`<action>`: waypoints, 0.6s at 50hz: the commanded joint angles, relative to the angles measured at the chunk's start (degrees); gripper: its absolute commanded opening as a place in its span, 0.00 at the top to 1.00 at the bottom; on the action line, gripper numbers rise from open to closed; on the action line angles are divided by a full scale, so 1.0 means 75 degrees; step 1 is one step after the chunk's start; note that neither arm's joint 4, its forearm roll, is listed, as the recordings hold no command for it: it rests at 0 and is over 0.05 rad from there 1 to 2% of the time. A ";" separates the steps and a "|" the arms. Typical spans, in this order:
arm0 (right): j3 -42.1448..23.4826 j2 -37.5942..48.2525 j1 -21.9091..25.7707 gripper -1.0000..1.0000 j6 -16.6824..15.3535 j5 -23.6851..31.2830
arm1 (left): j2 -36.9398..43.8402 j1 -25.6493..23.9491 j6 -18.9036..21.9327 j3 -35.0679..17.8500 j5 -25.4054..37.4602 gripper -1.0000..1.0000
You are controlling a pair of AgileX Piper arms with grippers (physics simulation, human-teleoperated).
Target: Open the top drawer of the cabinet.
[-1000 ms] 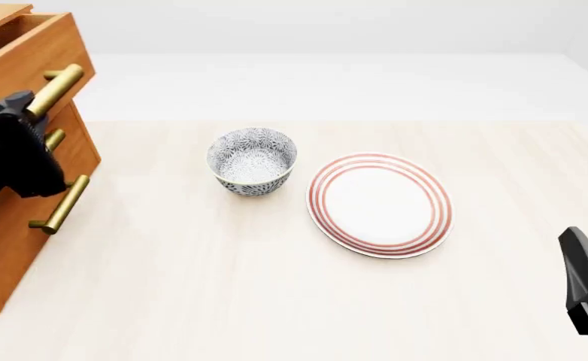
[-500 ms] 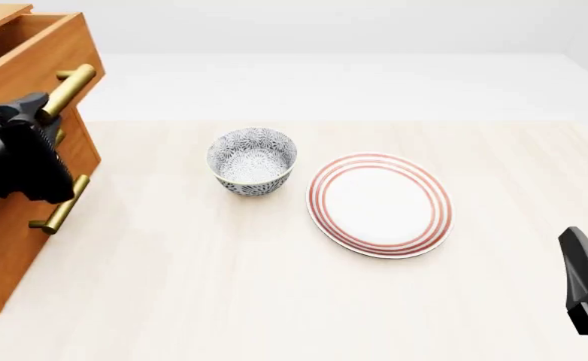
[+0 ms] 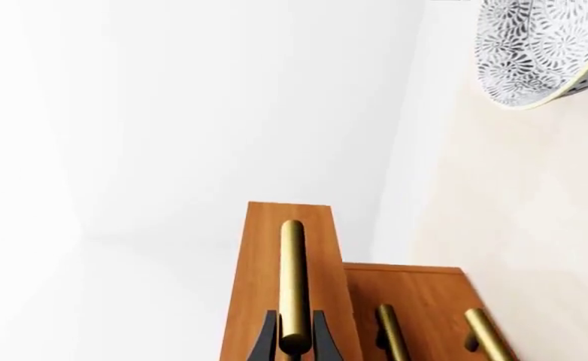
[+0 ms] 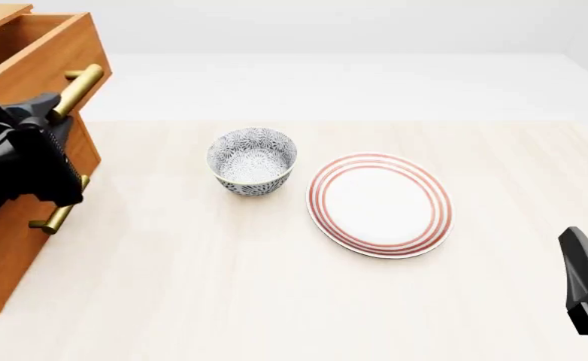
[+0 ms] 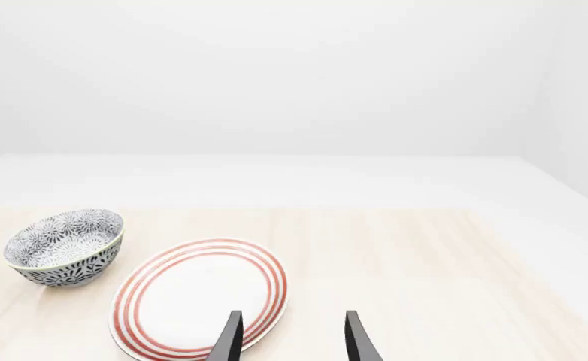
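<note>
On cabinet (image 4: 13,226): left fingers (image 3: 319,338) pinch top drawer (image 4: 33,53) handle (image 3: 292,278).

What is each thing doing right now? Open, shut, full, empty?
Top drawer: pulled partly out of the cabinet.
Two lower drawers: shut.
Left end effector: shut on the top drawer's handle.
Right end effector: open, holding nothing.
Bowl: upright, empty.
Plate: flat on the table, empty.

table (image 4: 274,301) — light wood | carries: cabinet (image 4: 13,226), bowl (image 4: 252,160), plate (image 4: 380,204)
</note>
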 commanded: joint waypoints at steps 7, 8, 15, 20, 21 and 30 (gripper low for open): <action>0.0003 -0.0010 -0.0001 0.00 0.0015 0.0007 | -0.0254 -0.0532 0.0086 0.0257 -0.0022 1.00; 0.0003 -0.0009 -0.0002 0.00 0.0015 0.0007 | -0.0270 -0.0560 0.0080 0.0255 -0.0003 1.00; 0.0003 -0.0010 -0.0002 0.00 0.0014 0.0007 | -0.0348 -0.0648 0.0146 0.0443 -0.0106 1.00; 0.0003 -0.0009 -0.0002 0.00 0.0014 0.0007 | -0.0461 -0.0790 0.0099 0.0474 0.0020 0.00; 0.0003 -0.0009 -0.0002 0.00 0.0014 0.0007 | -0.0462 -0.0793 0.0116 0.0497 0.0003 0.00; 0.0003 -0.0011 -0.0001 0.00 0.0014 0.0007 | -0.0707 -0.0994 0.0153 0.0551 0.0160 0.00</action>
